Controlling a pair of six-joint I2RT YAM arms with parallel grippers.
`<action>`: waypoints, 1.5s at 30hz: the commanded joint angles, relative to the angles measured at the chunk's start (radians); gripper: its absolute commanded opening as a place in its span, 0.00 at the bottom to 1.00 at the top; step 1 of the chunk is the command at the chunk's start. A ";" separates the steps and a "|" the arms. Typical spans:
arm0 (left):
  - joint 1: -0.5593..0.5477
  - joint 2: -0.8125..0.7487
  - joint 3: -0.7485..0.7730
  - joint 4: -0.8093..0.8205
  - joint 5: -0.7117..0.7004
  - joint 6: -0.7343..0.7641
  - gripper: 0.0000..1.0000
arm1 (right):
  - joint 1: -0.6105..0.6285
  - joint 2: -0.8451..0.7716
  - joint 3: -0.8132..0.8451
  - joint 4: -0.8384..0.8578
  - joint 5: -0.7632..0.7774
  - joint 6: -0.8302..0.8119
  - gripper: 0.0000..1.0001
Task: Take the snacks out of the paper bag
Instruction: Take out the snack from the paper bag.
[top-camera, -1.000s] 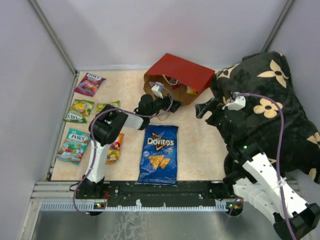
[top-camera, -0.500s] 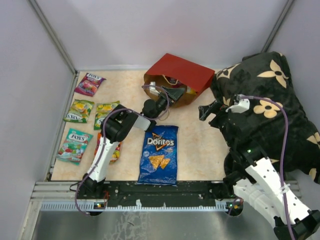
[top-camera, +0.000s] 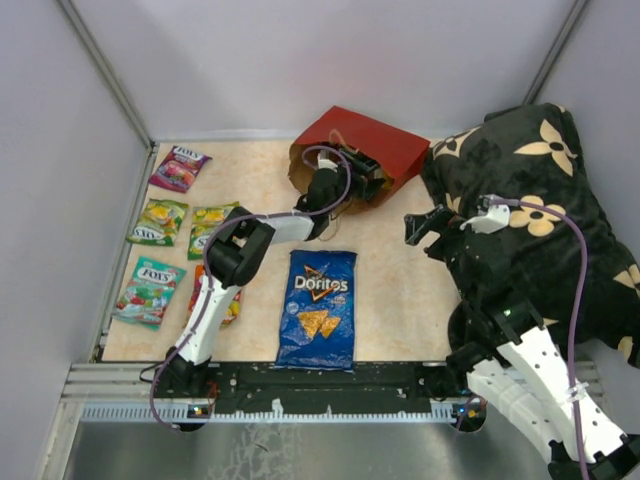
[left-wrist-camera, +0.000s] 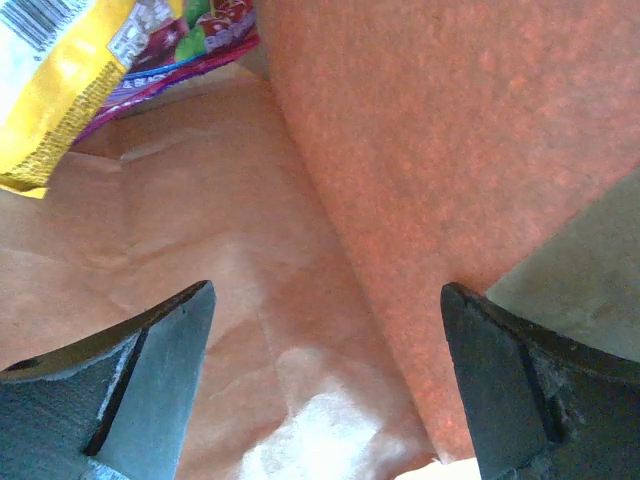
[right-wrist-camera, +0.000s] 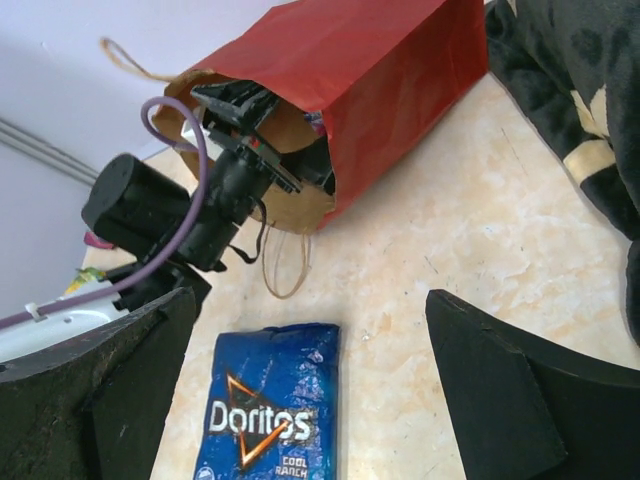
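Note:
The red paper bag (top-camera: 385, 148) lies on its side at the back, mouth toward the left. My left gripper (top-camera: 364, 176) reaches inside the mouth, open, with only brown kraft paper (left-wrist-camera: 200, 300) between its fingers. Deeper in lie a yellow packet (left-wrist-camera: 60, 90) and a purple one (left-wrist-camera: 205, 40). The blue Doritos bag (top-camera: 318, 308) lies flat mid-table. Purple (top-camera: 178, 168), green (top-camera: 158, 221) and teal (top-camera: 148, 290) candy packets lie along the left. My right gripper (top-camera: 420, 228) hovers open and empty to the right of the bag.
A black flowered cushion (top-camera: 540, 200) fills the right side, close behind the right arm. The bag's twine handle (right-wrist-camera: 285, 265) loops onto the table by its mouth. Grey walls enclose the table at back and left.
My left gripper has pushed forward from in front of the bag's mouth to inside the bag. The right gripper has drifted slightly right, still open.

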 joint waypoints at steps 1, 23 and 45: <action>0.007 -0.007 0.082 -0.327 -0.021 0.009 1.00 | -0.009 -0.034 0.031 -0.014 0.032 -0.007 0.99; 0.024 0.199 0.416 -0.651 -0.282 0.268 1.00 | -0.009 -0.052 0.010 -0.029 0.021 0.007 0.99; 0.020 0.361 0.643 -0.778 -0.304 0.440 0.67 | -0.009 0.009 0.006 0.030 -0.026 0.012 0.99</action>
